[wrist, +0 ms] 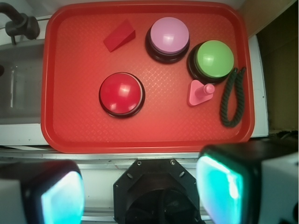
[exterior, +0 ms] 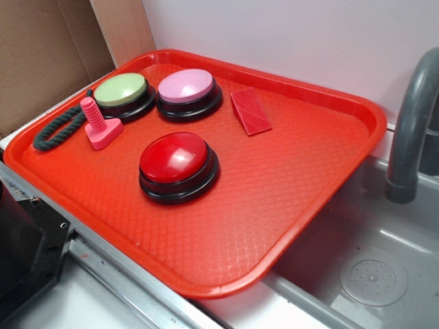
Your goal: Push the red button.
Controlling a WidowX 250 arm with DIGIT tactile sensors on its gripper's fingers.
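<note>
The red button [exterior: 174,157] [wrist: 121,93], a glossy red dome on a black round base, sits near the middle of the red tray [exterior: 302,205] [wrist: 74,130]. In the wrist view my gripper [wrist: 140,191] hangs high above the robot's base, short of the tray's near edge, well away from the button. Its two teal-padded fingers [wrist: 219,189] stand wide apart with nothing between them. The gripper does not show in the exterior view.
On the tray are also a pink-domed button [exterior: 186,88] [wrist: 169,36], a green-domed button [exterior: 121,91] [wrist: 214,59], a small red wedge block [exterior: 251,112] [wrist: 119,35] and a pink peg [exterior: 98,124] [wrist: 202,92]. A dark rope loop [exterior: 58,127] [wrist: 232,97] lies at the tray's side. A sink with a grey faucet [exterior: 410,130] adjoins.
</note>
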